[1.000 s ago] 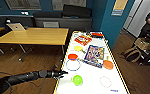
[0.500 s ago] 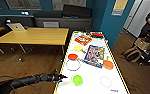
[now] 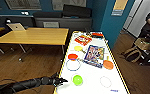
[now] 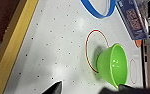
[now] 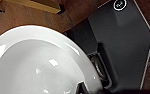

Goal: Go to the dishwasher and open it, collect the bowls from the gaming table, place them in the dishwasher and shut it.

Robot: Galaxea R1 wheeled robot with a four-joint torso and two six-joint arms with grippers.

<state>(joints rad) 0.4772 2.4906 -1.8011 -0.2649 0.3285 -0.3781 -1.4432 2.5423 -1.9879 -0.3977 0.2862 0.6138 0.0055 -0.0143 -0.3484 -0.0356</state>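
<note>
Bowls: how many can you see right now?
2. A green bowl stands on the gaming table near the left gripper; a white bowl appears by the right wrist. Others may be hidden.

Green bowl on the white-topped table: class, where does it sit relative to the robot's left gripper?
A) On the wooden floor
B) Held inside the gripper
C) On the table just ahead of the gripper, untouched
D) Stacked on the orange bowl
C: the green bowl rests on the table beside a red ring, just beyond the left gripper, with a gap between them.

L arm (image 3: 28, 83): black, jointed, w/ thin cable.
</note>
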